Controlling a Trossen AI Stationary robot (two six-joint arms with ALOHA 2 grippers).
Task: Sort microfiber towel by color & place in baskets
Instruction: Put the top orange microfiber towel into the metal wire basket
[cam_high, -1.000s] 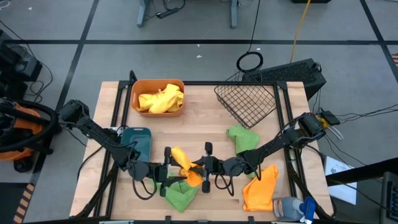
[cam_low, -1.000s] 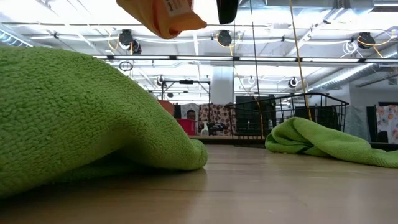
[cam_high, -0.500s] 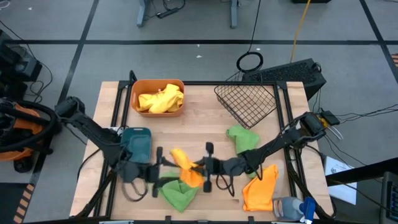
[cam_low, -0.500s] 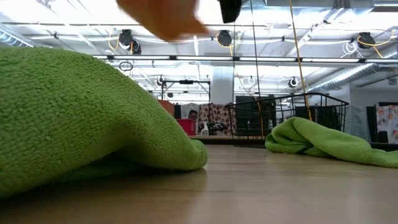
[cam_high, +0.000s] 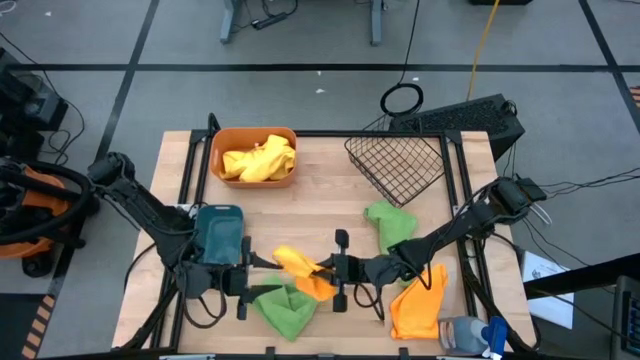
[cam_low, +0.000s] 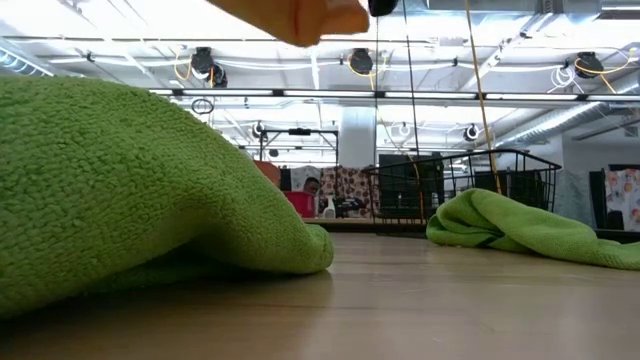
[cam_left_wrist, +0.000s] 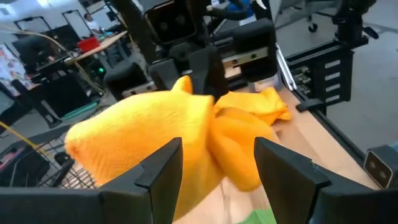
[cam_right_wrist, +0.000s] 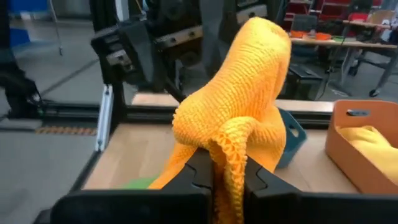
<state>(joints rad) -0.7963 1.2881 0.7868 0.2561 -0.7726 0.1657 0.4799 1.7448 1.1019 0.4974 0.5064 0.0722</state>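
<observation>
Your left gripper (cam_high: 243, 283) has pulled back toward the lower left of the high view in the last second. A second ago it sat against the yellow-orange towel (cam_high: 300, 272); now it is near the towel's left tip, apart from it, beside the teal tub (cam_high: 219, 233). In the left wrist view its fingers (cam_left_wrist: 158, 168) are spread wide with the towel hanging between and beyond them, nothing pinched. I read that as a handover finished: the towel now hangs from the other arm alone.

At lower centre, the towel is lifted off the table (cam_high: 330, 175), above the green towel (cam_high: 285, 312) lying at the bottom edge. In the low view only its blurred underside shows at the top of the frame.

Just right of it, your right gripper (cam_high: 334, 270) has barely shifted. Its fingers (cam_right_wrist: 193, 177) are pressed together on a fold of the towel, which stands up in a peak in the right wrist view.

The orange tub (cam_high: 254, 157) at upper left already holds a yellow towel (cam_high: 259, 158), so that doesn't look like the destination for this more orange one. The wire basket (cam_high: 396, 164) at upper right is empty. A second green towel (cam_high: 390, 222) and an orange towel (cam_high: 419, 303) on the right are still unsorted.
</observation>
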